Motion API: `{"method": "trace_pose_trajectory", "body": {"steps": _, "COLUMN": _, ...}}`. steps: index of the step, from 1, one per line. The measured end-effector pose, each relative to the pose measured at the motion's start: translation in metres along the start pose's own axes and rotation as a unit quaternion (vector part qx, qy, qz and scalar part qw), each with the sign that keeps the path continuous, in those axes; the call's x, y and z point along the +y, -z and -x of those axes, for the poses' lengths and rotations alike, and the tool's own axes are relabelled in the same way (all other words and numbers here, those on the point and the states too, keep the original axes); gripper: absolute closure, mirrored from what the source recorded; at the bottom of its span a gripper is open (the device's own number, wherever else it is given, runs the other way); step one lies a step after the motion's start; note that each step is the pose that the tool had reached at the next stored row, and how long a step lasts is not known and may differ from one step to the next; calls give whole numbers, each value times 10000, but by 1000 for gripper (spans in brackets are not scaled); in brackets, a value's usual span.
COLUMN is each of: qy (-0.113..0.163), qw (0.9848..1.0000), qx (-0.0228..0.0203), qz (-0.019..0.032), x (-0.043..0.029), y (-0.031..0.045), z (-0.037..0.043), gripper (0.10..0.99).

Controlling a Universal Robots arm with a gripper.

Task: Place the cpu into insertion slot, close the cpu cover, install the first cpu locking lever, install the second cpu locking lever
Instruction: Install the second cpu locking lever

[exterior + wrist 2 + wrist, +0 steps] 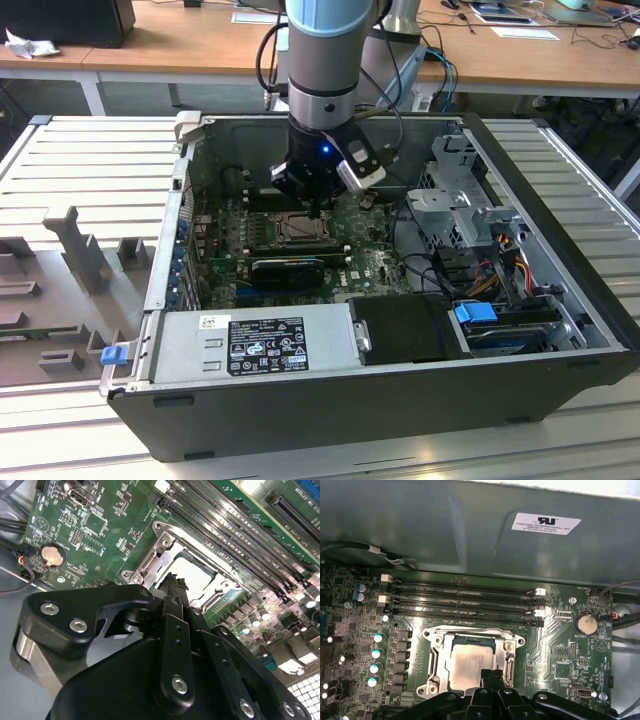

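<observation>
Status for you: cpu point(472, 663) already sits flat in the insertion slot point(436, 652), pale top showing in both wrist views. The cpu cover point(512, 639) looks folded down as a silver frame around the chip, but can't confirm it's fully seated.

Pincer point(491, 676) hangs right over the chip's near edge, fingers point(172, 587) pressed together, narrow, nothing held. In the exterior view the arm drops straight into the open pc case point(560, 375), over the socket.

Risks imo:
- tips this near the chip, so any downward drift loads cpu + pins under it
- cover not flat means a lever won't latch and may bind
- ram slots point(462, 605) just beside the socket, so a sideways slip clips them
- loose cables point(440, 265) near the wrist could snag
</observation>
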State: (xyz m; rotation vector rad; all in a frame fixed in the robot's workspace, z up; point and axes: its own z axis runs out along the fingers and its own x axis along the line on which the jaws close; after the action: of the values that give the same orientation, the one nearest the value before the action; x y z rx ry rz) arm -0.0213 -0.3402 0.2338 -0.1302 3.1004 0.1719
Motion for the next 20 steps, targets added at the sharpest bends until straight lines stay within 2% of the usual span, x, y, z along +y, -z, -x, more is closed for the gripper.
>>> {"method": "trace_pose_trajectory", "body": {"steps": 18, "qy": -1, "qw": 10000, "qx": 0, "qz": 0, "x": -143, "y": 18, "z": -12, "gripper": 980}}
{"method": "trace_pose_trajectory", "body": {"steps": 20, "qy": 0, "qw": 10000, "qx": -1, "qz": 8, "x": -146, "y": 48, "z": -11, "gripper": 980}}
